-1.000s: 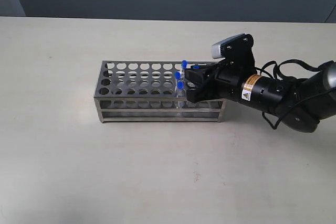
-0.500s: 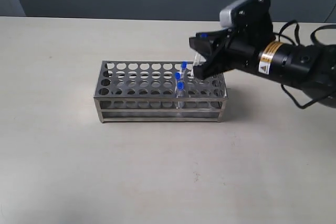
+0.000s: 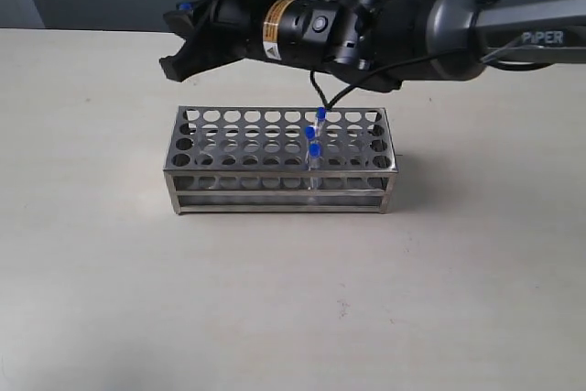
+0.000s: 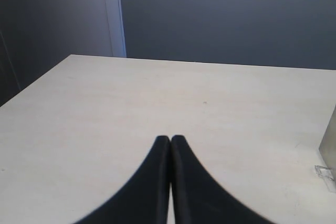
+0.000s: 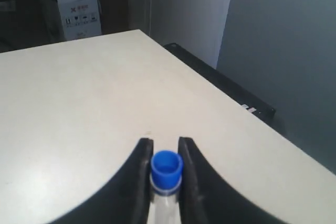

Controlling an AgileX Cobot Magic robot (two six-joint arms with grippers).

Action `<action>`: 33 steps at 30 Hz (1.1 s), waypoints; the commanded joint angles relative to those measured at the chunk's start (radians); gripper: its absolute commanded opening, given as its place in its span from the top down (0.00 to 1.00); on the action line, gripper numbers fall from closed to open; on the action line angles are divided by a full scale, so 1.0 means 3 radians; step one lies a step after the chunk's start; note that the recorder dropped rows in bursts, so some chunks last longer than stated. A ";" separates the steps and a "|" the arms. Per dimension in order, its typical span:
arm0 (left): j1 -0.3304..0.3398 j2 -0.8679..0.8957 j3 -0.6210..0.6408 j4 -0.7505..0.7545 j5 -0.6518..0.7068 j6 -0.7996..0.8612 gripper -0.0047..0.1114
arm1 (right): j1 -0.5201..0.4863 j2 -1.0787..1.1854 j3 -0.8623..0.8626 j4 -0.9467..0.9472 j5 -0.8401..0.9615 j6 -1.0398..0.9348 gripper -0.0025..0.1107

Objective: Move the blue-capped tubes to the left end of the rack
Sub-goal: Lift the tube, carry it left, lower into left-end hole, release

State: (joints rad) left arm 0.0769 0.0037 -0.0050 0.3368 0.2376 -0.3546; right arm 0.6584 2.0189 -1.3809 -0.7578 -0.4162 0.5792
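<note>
The silver rack [image 3: 280, 176] stands mid-table, with three blue-capped tubes [image 3: 314, 148] upright in holes right of its middle. My right gripper [image 3: 177, 40] has reached across and hangs above the rack's left end. It is shut on a fourth blue-capped tube [image 5: 167, 167], whose cap sits between the black fingers [image 5: 143, 153]; in the exterior view only a bit of blue cap [image 3: 186, 7] shows. My left gripper [image 4: 170, 139] is shut with nothing in it, over bare table, and is out of the exterior view.
The right arm's dark body and cables [image 3: 366, 29] span the space behind and above the rack. A white box [image 5: 79, 10] stands beyond the table's far edge. A grey metal edge [image 4: 329, 140] shows at the border of the left wrist view.
The right gripper lifted one tube out of the rack's right part and carried it up and leftward, to above the rack's left end. Three tubes stay in the rack.
</note>
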 commanded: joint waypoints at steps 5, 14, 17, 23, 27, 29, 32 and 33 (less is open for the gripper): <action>-0.0031 -0.0012 0.0011 -0.0009 0.0008 -0.0003 0.96 | 0.0135 0.0218 -0.0108 -0.0086 0.0155 0.0101 0.99; -0.0031 -0.0012 0.0011 -0.0009 0.0008 -0.0003 0.96 | 0.0135 0.0301 -0.0108 -0.0086 0.0246 0.0101 0.99; -0.0031 -0.0012 0.0011 -0.0009 0.0008 -0.0003 0.96 | 0.0135 0.0301 -0.0108 -0.0086 0.0246 0.0101 0.99; -0.0031 -0.0012 0.0011 -0.0009 0.0008 -0.0003 0.96 | 0.0135 0.0301 -0.0108 -0.0151 0.0468 0.0095 0.99; -0.0031 -0.0012 0.0011 -0.0009 0.0008 -0.0003 0.96 | 0.0135 0.0301 -0.0108 -0.0151 0.0467 0.0075 0.99; -0.0031 -0.0012 0.0011 -0.0009 0.0008 -0.0003 0.96 | 0.0135 0.0301 -0.0108 -0.0151 0.0489 0.0075 0.99; -0.0031 -0.0012 0.0011 -0.0009 0.0008 -0.0003 0.96 | 0.0135 0.0301 -0.0108 -0.0151 0.0497 0.0075 0.99; -0.0031 -0.0012 0.0011 -0.0009 0.0008 -0.0003 0.96 | 0.0135 0.0301 -0.0108 -0.0151 0.0497 0.0075 0.99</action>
State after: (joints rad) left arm 0.0769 0.0037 -0.0050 0.3368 0.2376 -0.3546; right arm 0.7011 2.1115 -1.4170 -0.7951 -0.2811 0.6065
